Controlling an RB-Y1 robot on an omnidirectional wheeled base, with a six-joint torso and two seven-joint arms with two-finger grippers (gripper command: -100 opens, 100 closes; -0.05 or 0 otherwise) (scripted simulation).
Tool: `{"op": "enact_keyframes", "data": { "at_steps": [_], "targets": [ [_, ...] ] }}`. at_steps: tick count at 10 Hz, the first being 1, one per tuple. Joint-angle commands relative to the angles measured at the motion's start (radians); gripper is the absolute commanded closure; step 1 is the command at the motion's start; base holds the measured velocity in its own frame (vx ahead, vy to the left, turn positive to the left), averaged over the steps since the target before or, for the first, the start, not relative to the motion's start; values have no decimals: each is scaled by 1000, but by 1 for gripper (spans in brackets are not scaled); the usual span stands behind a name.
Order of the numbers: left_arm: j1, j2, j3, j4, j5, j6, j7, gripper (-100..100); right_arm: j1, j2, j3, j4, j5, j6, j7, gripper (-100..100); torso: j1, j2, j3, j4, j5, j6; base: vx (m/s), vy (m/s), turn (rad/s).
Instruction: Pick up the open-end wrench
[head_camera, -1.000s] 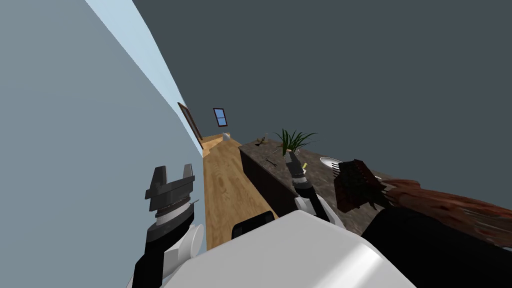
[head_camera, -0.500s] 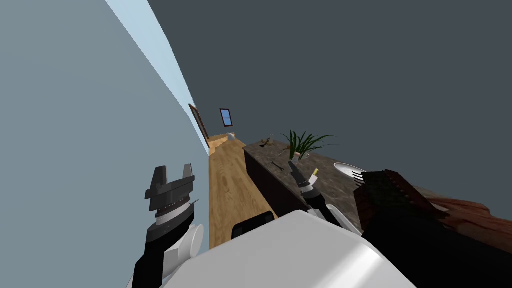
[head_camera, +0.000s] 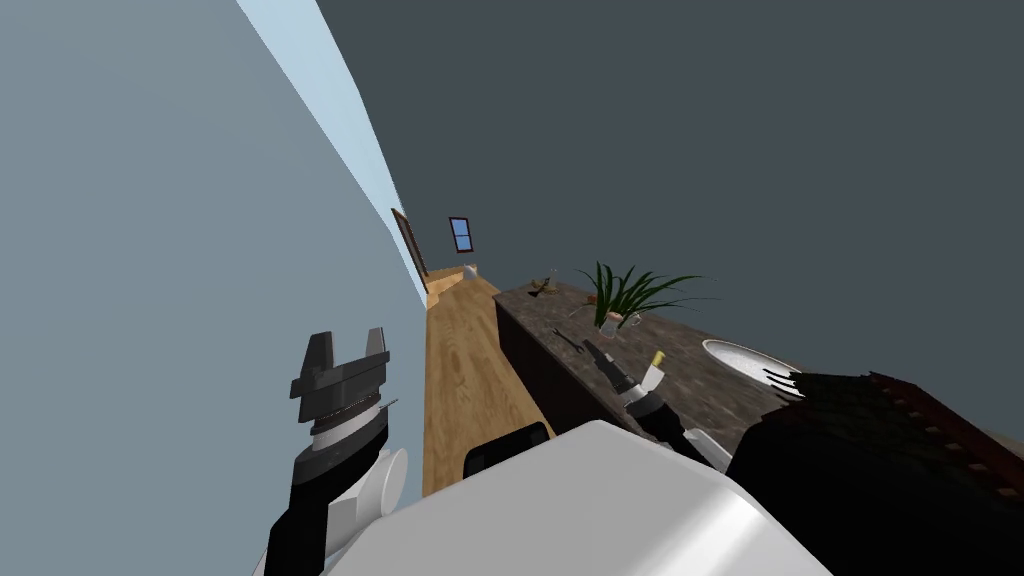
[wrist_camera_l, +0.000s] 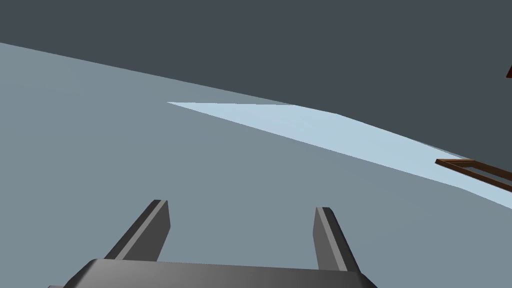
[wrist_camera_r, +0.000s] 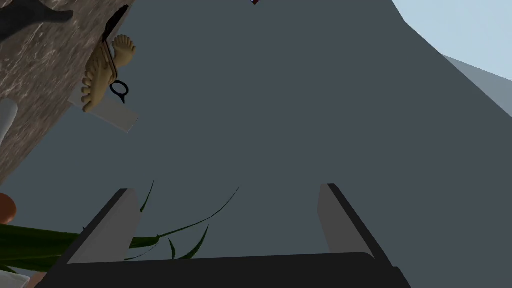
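- Counter (head_camera: 690, 385), with a dark mottled stone top, runs away along my right side; everything below is placed by it
- Potted plant (head_camera: 632, 292) stands on the counter's far half, toward the wall side; its long leaves spread over the top, so the approach should stay low and near the counter's aisle edge, clear of them
- Left gripper (head_camera: 347, 338) hangs off the counter on the aisle side, fingers spread wide and holding nothing; best left parked there
- Right gripper (wrist_camera_r: 225, 190) is above the counter, blades a full gap apart and empty, with plant leaves beside one blade; it aims over the top at the dark wall behind the counter, not down at the surface, so I judge it must pitch downward before it descends
- Open-end wrench (head_camera: 572, 344), small and dark, lies flat on the counter near its aisle edge, just past the blades' tips; set the blades across its thin shank, lower to the stone, then close
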Motion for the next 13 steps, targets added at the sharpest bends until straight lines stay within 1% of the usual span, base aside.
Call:
{"op": "enact_keyframes", "data": {
  "at_steps": [1,2,3,4,5,6,8,9,10,11,12,13],
  "targets": [
    [0,0,0,0,0,0,0,0,50,-34,-17,27,30,-12,4,-100,0,0,0,0,0,0,91,17,101],
    [0,0,0,0,0,0,0,0,59,-34,-17,27,30,-12,4,-100,0,0,0,0,0,0,69,8,55],
    [0,0,0,0,0,0,0,0,100,-68,-34,56,56,-14,4,-100,0,1,1,0,0,0,82,18,131],
    [0,0,0,0,0,0,0,0,100,-68,-34,56,56,-14,4,-100,0,1,1,0,0,0,74,7,54],
    [0,0,0,0,0,0,0,0,143,-102,-51,85,82,-16,3,-100,-1,1,1,0,0,0,83,11,101],
    [0,0,0,0,0,0,0,0,143,-102,-51,85,82,-16,3,-100,-1,1,0,0,0,0,74,11,55],
    [0,0,0,0,0,0,0,0,212,-172,-85,140,135,-20,3,-100,1,0,0,0,0,0,118,22,157],
    [0,0,0,0,0,0,0,0,229,-172,-85,143,135,-20,3,-100,0,-2,-1,0,0,0,103,6,49],
    [0,0,0,0,0,0,0,0,271,-208,-102,172,163,-22,2,-100,0,-1,-1,0,0,0,106,17,92],
    [0,0,0,0,0,0,0,0,300,-244,-119,201,191,-25,1,-100,0,-1,-1,0,0,0,192,41,165],
    [0,0,0,0,0,0,0,0,314,-244,-119,201,191,-25,1,-100,1,-5,-3,-1,0,-1,148,25,61],
    [0,0,0,0,0,0,0,0,346,-279,-134,230,219,-27,0,-100,1,-4,-2,-1,0,0,123,19,103]
  ]
}}
